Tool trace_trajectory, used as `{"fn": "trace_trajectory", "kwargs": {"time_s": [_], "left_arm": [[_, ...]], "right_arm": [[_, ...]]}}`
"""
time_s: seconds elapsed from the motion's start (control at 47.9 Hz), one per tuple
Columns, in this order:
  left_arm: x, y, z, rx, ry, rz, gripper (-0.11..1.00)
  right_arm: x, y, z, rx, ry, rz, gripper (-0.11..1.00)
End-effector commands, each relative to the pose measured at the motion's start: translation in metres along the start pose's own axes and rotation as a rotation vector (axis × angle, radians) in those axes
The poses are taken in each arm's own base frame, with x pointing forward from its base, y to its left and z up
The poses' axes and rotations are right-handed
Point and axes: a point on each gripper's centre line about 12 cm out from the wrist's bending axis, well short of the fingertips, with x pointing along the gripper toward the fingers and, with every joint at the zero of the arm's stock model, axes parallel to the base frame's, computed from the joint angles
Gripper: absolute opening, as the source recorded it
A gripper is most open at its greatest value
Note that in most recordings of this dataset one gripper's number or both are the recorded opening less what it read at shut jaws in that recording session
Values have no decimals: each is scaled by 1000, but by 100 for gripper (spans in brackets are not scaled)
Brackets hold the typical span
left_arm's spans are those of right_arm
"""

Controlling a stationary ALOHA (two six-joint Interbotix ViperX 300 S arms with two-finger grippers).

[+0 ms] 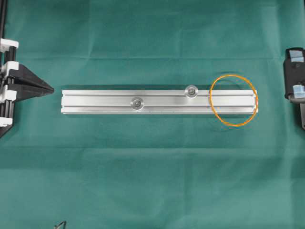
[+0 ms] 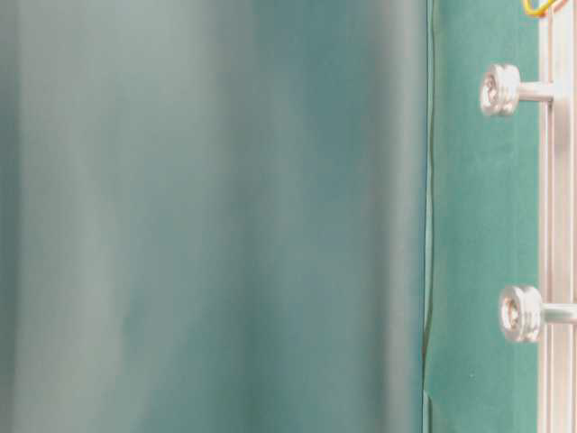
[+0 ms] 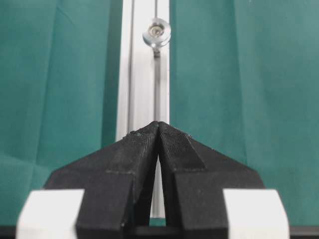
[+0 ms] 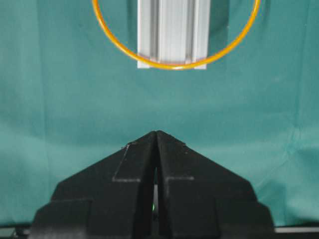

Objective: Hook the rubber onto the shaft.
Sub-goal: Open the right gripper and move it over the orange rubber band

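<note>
Centrally on the green-covered counter (image 1: pixel 152 181) a silver rail (image 1: pixel 157 101) is laid lengthwise between the two arms. Two upright shafts are seen on it: one shaft (image 1: pixel 137 102) near its middle and another shaft (image 1: pixel 191 90) nearer the right end, at the far edge. The rubber (image 1: pixel 233 100), a thin orange loop, is draped flat over the rail's right end, with its arcs sticking out above the cloth on either side; neither shaft is encircled by it. The left hand (image 3: pixel 158 125) is held pressed together, empty, just off the rail's left end. The right hand (image 4: pixel 156 133) is likewise pressed together, empty, kept apart from the rubber.
</note>
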Motion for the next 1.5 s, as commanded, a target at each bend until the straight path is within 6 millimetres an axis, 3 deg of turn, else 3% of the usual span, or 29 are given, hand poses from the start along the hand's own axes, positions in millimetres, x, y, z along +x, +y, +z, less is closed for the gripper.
{"fn": "trace_trajectory", "kwargs": {"time_s": [0.0,0.125,0.209,0.272,0.459,0.564,1.483], "left_arm": [[-3,0,11,5,-28,1,0],[-3,0,11,3,-28,0,0],[-3,0,11,5,-28,1,0],[-3,0,11,5,-28,1,0],[-3,0,12,3,-31,1,0],[-3,0,12,5,-31,1,0],[-3,0,11,5,-29,1,0]], "right_arm": [[-5,1,7,0,-5,-1,3],[-4,1,7,0,-3,-1,3],[-5,1,7,0,-8,1,11],[-5,1,7,7,-5,6,24],[-6,2,7,10,-9,13,81],[-6,2,7,10,-12,15,98],[-8,3,10,11,-27,16,96]]}}
